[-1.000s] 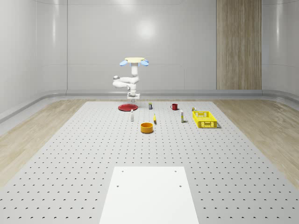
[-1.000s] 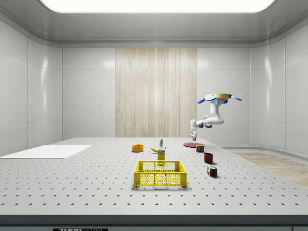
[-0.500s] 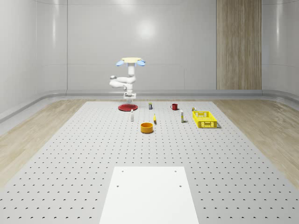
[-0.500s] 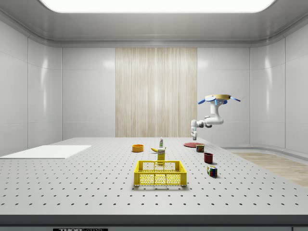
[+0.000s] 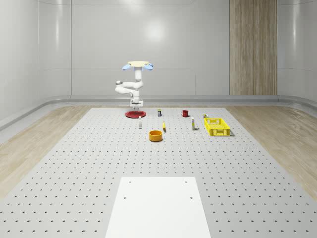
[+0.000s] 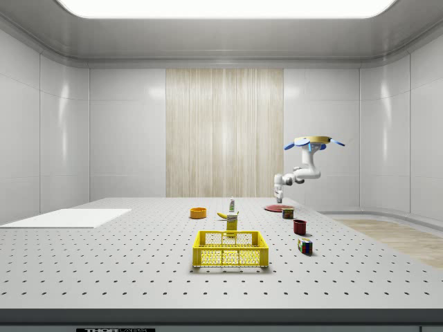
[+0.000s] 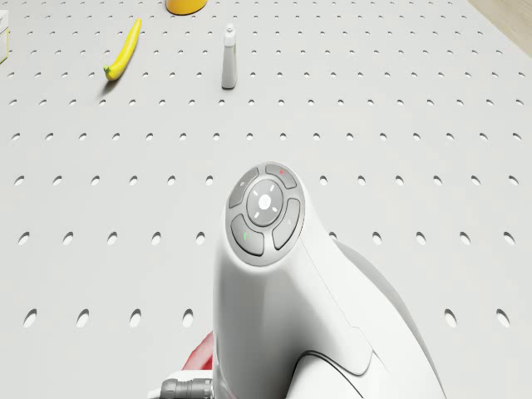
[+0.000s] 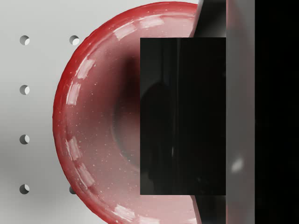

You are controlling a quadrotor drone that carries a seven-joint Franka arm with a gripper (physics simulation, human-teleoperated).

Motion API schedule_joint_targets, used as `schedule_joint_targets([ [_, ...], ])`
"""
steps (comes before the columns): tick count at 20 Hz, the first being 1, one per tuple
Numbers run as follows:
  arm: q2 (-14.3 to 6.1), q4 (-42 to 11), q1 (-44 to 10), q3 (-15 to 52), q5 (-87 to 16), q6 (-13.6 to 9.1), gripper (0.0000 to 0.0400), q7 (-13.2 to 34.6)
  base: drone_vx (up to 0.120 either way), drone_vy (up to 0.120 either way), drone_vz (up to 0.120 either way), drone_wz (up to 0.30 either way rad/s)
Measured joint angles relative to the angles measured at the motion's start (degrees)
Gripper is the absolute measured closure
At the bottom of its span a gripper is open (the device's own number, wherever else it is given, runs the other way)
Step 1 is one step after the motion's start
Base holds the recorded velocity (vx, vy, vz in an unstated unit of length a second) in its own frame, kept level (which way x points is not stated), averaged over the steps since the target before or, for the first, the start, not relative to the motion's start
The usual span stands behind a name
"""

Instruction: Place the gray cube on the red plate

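Pale panelled walls and one strip of wood cladding close in a wide grey perforated table (image 5: 74, 163) that carries everything. Between my fingers sits the dark gray cube (image 8: 182, 116), seen in the wrist view as a dark square block directly over the shiny red round plate (image 8: 88, 121); my gripper (image 5: 135, 104) is clamped on it, one finger (image 8: 240, 112) flat against the cube's side. From the whole-scene camera the gripper hangs just above that plate (image 5: 133, 114) at the table's far end, not touching it. My drone body (image 5: 138, 65) hovers in the air above the plate, with the white jointed arm (image 5: 130, 88) folded down beneath it. Near the plate stands a small white bottle (image 7: 229, 56), with a yellow banana (image 7: 123, 50) lying beyond it and an orange bowl (image 5: 156, 135) closer to the table's middle. Toward the whole-scene view's right are a small red mug (image 5: 184, 113) and a yellow slatted plastic crate (image 5: 217, 126). A flat white sheet (image 5: 158, 206) lies on the table's near end.
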Motion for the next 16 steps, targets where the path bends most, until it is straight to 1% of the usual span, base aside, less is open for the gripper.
schedule_joint_targets([
  [7, 0.23, 1.7, -1.03, -5.12, -4.8, 1.99, 0.015, 0.02, 0.0, 0.0, 0.0, 0.0],
  [8, 0.3, 1.9, -1.14, -5.63, -5.28, 2.17, 0.0138, 0.01, 0.0, 0.0, 0.0, 0.0],
  [9, 0.38, 2.07, -1.23, -6.06, -5.7, 2.3, 0.0107, 0.01, 0.0, 0.0, 0.0, 0.0],
  [11, 0.52, 2.28, -1.32, -6.59, -6.23, 2.42, 0.0065, -0.02, 0.0, 0.0, 0.0, 0.0],
  [13, 0.62, 2.13, -1.18, -6.28, -5.98, 2.17, 0.004, -0.06, 0.0, 0.0, 0.0, 0.0],
  [16, 0.69, 1.53, -0.76, -4.82, -4.68, 1.39, 0.0019, -0.12, 0.0, 0.0, 0.0, 0.0],
])
